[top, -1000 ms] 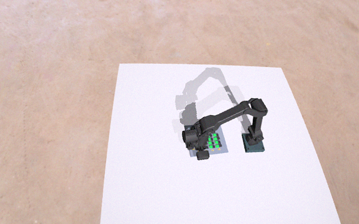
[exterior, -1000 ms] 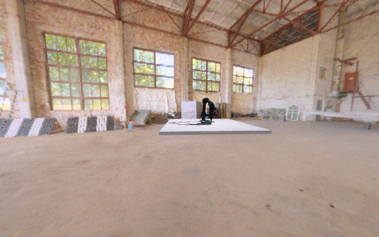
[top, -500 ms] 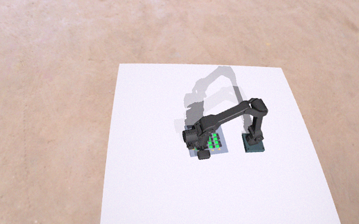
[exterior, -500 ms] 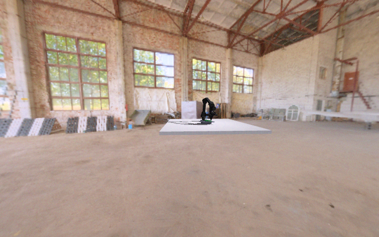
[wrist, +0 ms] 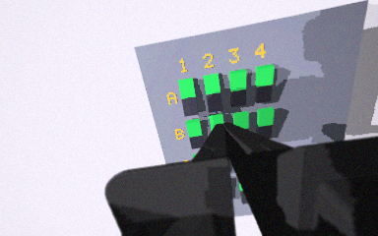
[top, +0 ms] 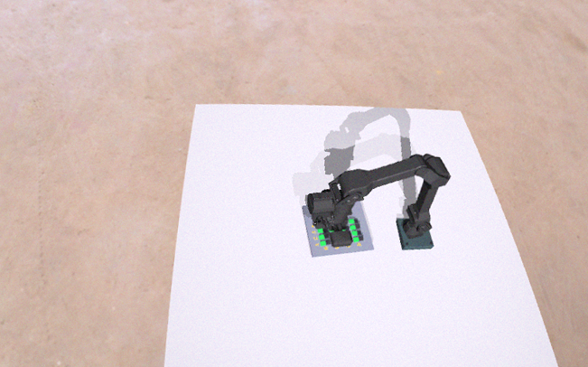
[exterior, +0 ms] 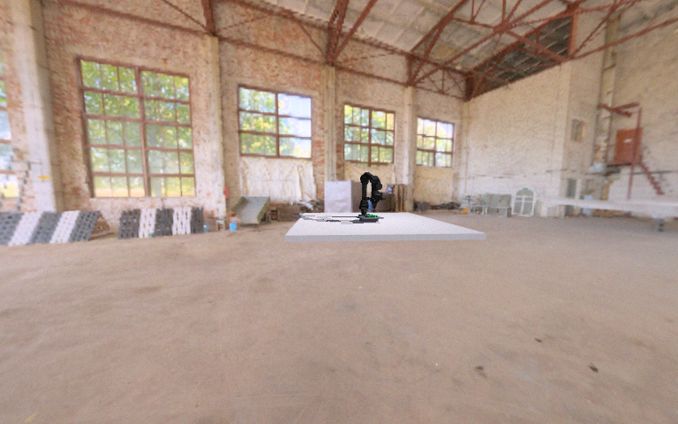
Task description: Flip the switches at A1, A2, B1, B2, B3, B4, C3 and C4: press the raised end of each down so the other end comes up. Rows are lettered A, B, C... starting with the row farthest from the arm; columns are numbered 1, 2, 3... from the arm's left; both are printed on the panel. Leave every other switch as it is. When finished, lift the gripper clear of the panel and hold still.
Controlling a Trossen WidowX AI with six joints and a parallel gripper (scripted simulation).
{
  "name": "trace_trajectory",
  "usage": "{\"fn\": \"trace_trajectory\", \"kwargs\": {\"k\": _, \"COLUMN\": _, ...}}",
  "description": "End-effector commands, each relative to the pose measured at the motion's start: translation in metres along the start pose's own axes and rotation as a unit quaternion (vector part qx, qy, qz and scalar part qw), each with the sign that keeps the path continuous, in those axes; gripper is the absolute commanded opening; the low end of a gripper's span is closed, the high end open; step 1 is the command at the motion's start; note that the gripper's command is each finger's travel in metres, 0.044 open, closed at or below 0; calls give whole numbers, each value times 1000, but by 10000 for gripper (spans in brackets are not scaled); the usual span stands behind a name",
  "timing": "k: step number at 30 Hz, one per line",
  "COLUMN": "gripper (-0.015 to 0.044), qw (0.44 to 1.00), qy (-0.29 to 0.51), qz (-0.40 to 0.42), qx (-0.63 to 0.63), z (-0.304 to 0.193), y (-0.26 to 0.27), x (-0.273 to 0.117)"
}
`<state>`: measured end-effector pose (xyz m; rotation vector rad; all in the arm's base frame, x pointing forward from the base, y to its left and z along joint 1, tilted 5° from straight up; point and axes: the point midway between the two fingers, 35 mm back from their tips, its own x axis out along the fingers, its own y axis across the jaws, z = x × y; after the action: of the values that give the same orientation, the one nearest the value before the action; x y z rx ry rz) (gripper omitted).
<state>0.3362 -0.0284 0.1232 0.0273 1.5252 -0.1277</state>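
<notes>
The grey panel [top: 318,252] [wrist: 153,69] shows rows A and B in the wrist view. Switches A1 [wrist: 187,88], A2 [wrist: 212,84], A3 [wrist: 237,80] and A4 [wrist: 265,75] show green far halves and dark near halves. B1 [wrist: 194,128], B2 [wrist: 216,120], B3 [wrist: 241,120] and B4 [wrist: 266,117] also show green far halves. Which ends are raised is hard to tell. My gripper [wrist: 222,130] is shut and empty; its tips overlap the near side of B2 and the gap towards B3. Contact cannot be told. The fingers hide most of the lower rows, including C3 and C4.
The panel lies on a white table [top: 241,293] [exterior: 410,230]. The arm's base [top: 416,244] stands beside the panel, to its right in the top view. The arm arches over the panel and casts shadows on its right part in the wrist view.
</notes>
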Motion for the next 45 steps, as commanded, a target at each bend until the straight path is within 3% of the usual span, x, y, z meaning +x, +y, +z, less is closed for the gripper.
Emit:
{"fn": "trace_trajectory", "kwargs": {"k": 1, "gripper": 0, "qw": 1000, "qy": 0, "qz": -2, "qx": -5, "z": -4, "y": -2, "x": 9}}
{"fn": "trace_trajectory", "kwargs": {"k": 5, "gripper": 0, "qw": 1000, "qy": -10, "qz": -2, "qx": -5, "z": -5, "y": -2, "x": 36}}
{"fn": "trace_trajectory", "kwargs": {"k": 45, "gripper": 0, "qw": 1000, "qy": -10, "qz": -2, "qx": -5, "z": -5, "y": -2, "x": 60}}
